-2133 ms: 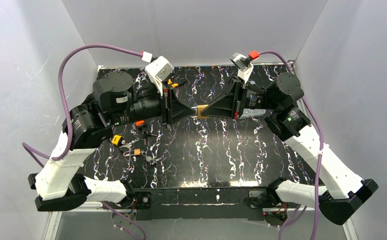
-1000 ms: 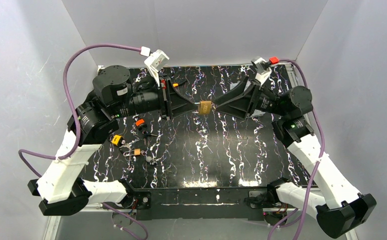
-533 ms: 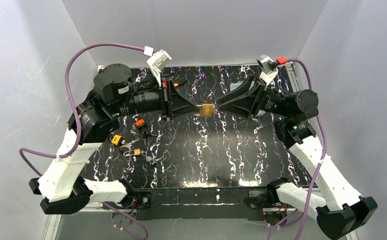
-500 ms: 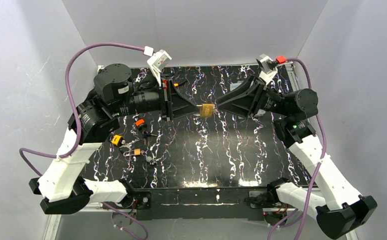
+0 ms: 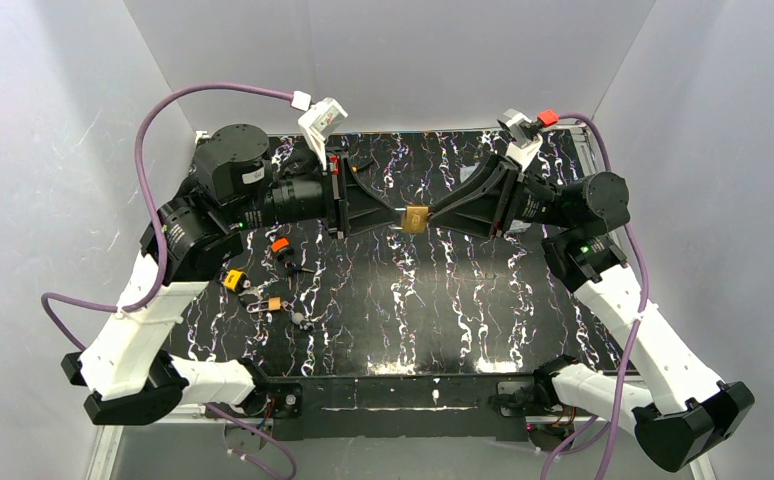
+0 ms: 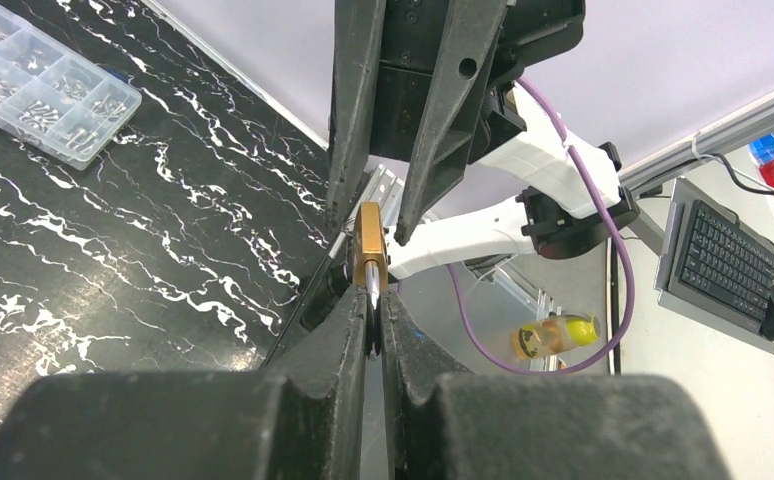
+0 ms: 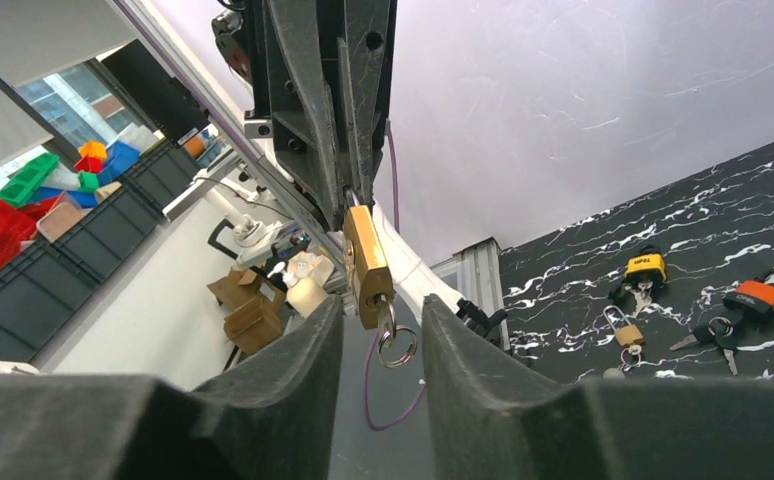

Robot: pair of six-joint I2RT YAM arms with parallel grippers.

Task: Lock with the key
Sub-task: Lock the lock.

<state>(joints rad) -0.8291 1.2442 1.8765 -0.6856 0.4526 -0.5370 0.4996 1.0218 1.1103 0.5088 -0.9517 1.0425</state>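
A brass padlock (image 5: 415,218) hangs in the air above the table's middle, between both grippers. My left gripper (image 5: 400,217) is shut on its silver shackle (image 6: 372,298), and the brass body (image 6: 369,245) sticks out past the fingertips. A key with a ring (image 7: 393,340) sits in the padlock's (image 7: 366,260) bottom end. My right gripper (image 7: 381,312) is open, with its fingers (image 7: 298,360) on either side of the key and ring, not touching them. In the top view the right gripper (image 5: 433,217) points left at the padlock.
An orange padlock (image 5: 280,245), a yellow padlock (image 5: 233,280) and a small brass padlock (image 5: 275,303) with keys lie on the black marbled table (image 5: 413,320) at the left. A clear parts box (image 6: 38,95) lies at the right back. White walls surround the table.
The padlock has stayed between the grippers, held by the left one. The right arm drew back to the right and has now come a little closer again; its wrist has turned.
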